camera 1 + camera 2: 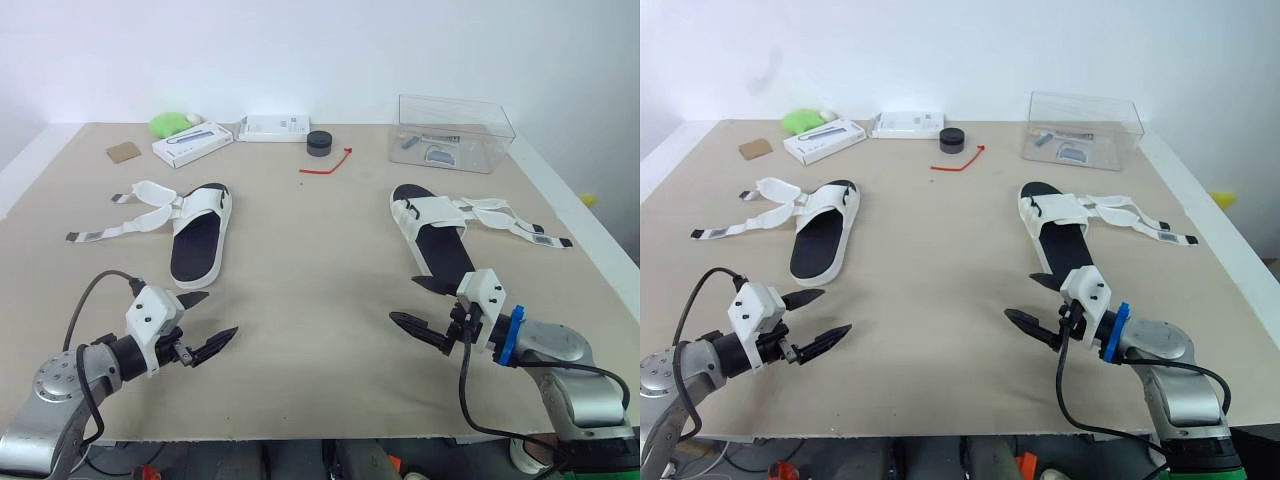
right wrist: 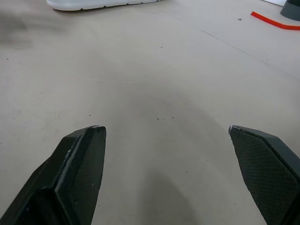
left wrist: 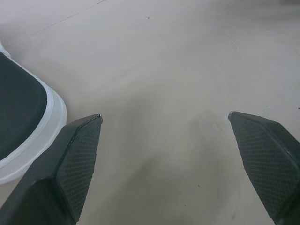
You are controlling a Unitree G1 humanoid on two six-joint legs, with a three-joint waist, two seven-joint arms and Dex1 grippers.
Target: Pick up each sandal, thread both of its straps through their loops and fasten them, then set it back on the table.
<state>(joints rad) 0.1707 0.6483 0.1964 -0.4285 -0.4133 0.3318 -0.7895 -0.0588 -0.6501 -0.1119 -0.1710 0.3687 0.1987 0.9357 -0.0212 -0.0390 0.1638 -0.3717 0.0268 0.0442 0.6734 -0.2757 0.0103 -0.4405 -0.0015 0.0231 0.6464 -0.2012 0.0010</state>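
Note:
Two white sandals with black insoles lie flat on the tan table (image 1: 310, 330). The left sandal (image 1: 200, 240) has both straps (image 1: 110, 228) spread loose to its left. The right sandal (image 1: 435, 235) has its straps (image 1: 520, 225) trailing loose to its right. My left gripper (image 1: 222, 312) hovers open just in front of the left sandal's heel (image 3: 23, 122), with nothing between its fingers (image 3: 70, 164). Near the right sandal's heel, my right gripper (image 1: 403, 300) is open too and holds nothing, its fingers (image 2: 75, 168) wide apart over bare table.
At the back stand a clear plastic box (image 1: 455, 130), a small black round object (image 1: 319, 144), a red strip (image 1: 328, 165), two white boxes (image 1: 193, 142) (image 1: 273, 127), a green object (image 1: 170, 123) and a brown card (image 1: 124, 151). Bare table lies between the sandals.

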